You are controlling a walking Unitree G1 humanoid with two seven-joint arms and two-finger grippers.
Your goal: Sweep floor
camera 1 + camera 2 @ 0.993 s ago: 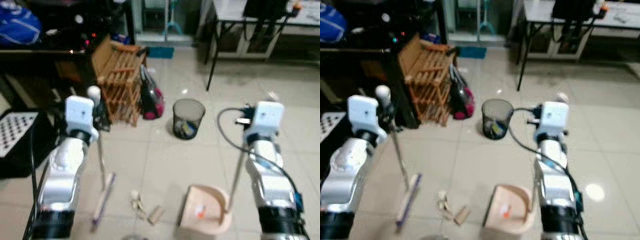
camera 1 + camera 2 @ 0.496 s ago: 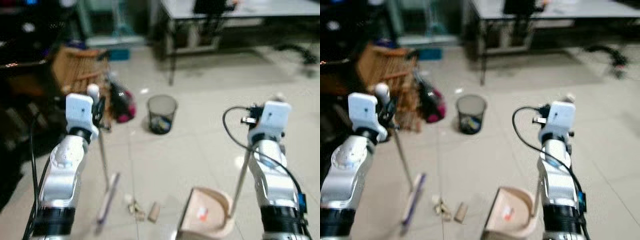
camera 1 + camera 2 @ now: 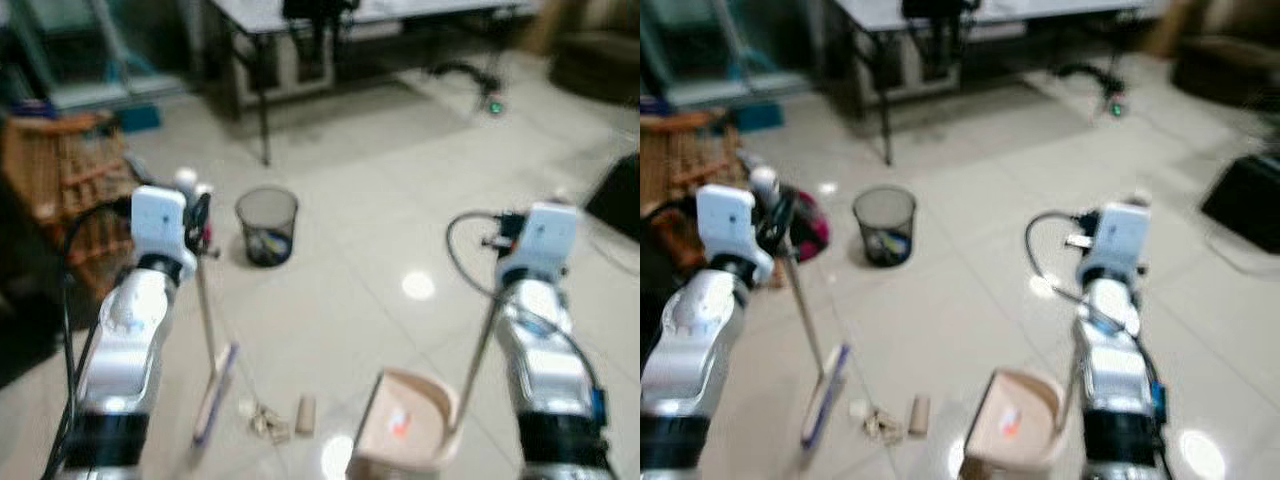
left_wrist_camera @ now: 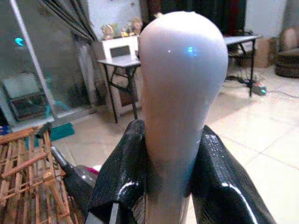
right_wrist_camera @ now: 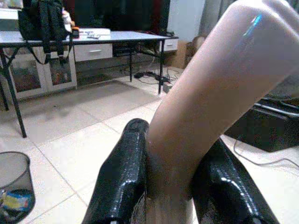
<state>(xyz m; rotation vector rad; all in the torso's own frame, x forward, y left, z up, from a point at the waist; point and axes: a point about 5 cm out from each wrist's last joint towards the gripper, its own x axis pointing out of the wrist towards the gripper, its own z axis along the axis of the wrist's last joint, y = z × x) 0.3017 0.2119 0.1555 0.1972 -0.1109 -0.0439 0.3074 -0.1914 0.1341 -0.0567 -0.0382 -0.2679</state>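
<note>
My left gripper (image 4: 170, 140) is shut on the pale rounded top of a broom handle (image 4: 180, 84), at the left of the left eye view. The thin handle runs down to the broom head (image 3: 215, 395), which rests on the tiled floor. Beside the head lie a few small beige scraps (image 3: 275, 418). My right gripper (image 5: 175, 144) is shut on the pinkish handle (image 5: 210, 93) of a beige dustpan (image 3: 410, 435). The pan stands on the floor right of the scraps, with a small orange bit inside it.
A black mesh waste bin (image 3: 266, 225) stands on the tiles ahead of the broom. A wooden rack (image 3: 55, 170) is at the far left. A table with black legs (image 3: 262, 100) stands at the back, and a dark object (image 3: 618, 195) is at the right edge.
The whole view has swung to the right: bin, rack and table have slid leftward in the picture. Both arms keep the same pose and grip on broom and dustpan.
</note>
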